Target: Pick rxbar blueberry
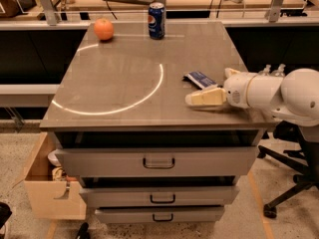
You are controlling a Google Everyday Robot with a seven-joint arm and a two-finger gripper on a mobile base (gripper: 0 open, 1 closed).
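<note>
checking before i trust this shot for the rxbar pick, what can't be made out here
All in the camera view:
Lettering on the rxbar blueberry: too blurred to read.
Whether the gripper, low over the right front of the table just in front of the bar, touches it: the angle leaves that unsettled.
The arm: cut off by the right edge.
Contents of the drawers: hidden behind their fronts.
</note>
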